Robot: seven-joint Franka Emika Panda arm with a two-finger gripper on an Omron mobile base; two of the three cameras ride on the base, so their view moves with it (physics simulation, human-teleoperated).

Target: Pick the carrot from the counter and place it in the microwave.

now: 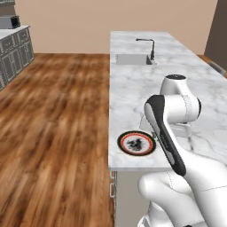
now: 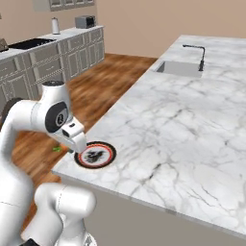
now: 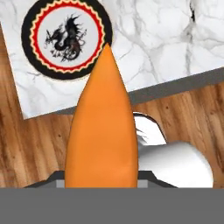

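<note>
Orange, smooth, tapered: carrot [image 3: 103, 131], clamped in gripper [image 3: 101, 183], tip toward 12 o'clock in hand view, raised above counter [image 3: 166, 39] edge and wood floor [image 3: 39, 144]. Risk judged: slipping from the pinch during the swing to the microwave, narrow taper giving little purchase. Decorated plate [image 3: 65, 37] at 11 o'clock.

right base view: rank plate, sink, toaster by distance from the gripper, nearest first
1. plate: on the counter's near corner, right beside the hand.
2. sink: set into the counter's far end, by the faucet.
3. toaster: on the back-wall cabinets across the floor, farthest.
</note>
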